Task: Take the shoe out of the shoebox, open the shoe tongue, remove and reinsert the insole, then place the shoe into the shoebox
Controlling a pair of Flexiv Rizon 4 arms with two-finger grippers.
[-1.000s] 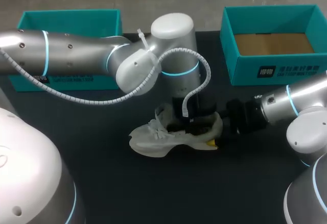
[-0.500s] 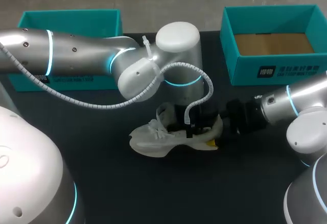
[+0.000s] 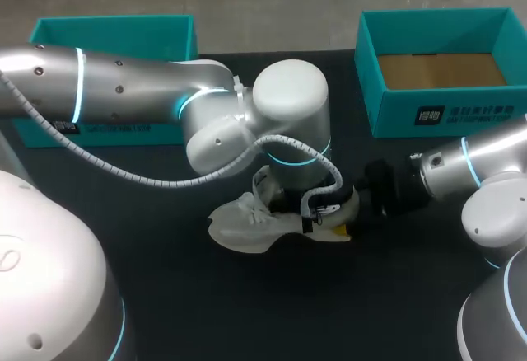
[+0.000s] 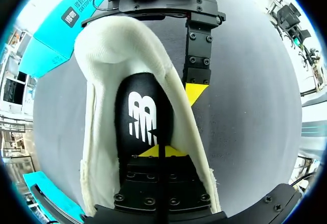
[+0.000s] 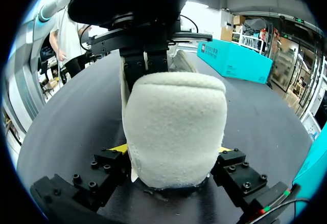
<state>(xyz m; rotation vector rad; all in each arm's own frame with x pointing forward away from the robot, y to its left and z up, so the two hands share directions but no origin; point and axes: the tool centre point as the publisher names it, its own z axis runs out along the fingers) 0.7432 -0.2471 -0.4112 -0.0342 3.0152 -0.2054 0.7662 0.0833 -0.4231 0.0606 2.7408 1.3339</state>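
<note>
Clamping the white shoe (image 3: 247, 222) by its heel with the right gripper (image 5: 171, 150), yellow pads (image 5: 120, 147) pressed against the heel from both sides, closed on it at the heel's width. Hanging inside the shoe's mouth with the left gripper (image 4: 158, 151), just above the black insole (image 4: 145, 114); fingers closed. Lying sole-down on the dark table (image 3: 346, 311), heel between the right fingers, toe pointing away from them. Standing well apart from both grippers, the open teal shoebox (image 3: 449, 112).
</note>
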